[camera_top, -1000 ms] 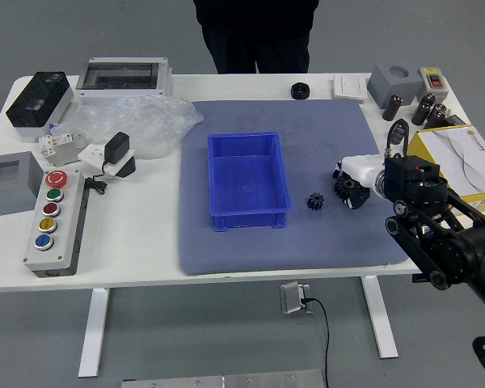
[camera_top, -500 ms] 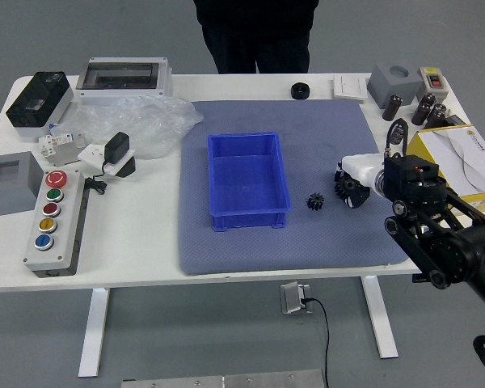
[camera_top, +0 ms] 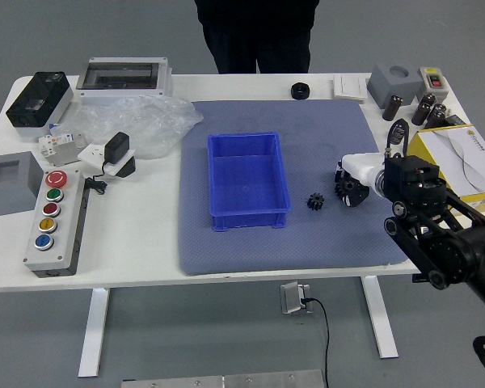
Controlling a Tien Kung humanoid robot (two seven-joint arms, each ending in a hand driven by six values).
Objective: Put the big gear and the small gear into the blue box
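Blue plastic forms the one box (camera_top: 250, 220), right of the middle of the surface (camera_top: 129, 259), opening upward, its long axis running between near and far edges. It sits on one grey-blue mat (camera_top: 226, 252). The one small gear (camera_top: 315, 201) is black and lies on the mat, between the box and the surface's right edge; its outline is round, teeth pointing outward all around. Beside it, one right hand (camera_top: 352, 187) reaches in from the right edge, pointing left and down. I cannot tell how wide it is or whether it holds the big gear, hidden or indistinct there. One person (camera_top: 257, 32) stands at the far edge.
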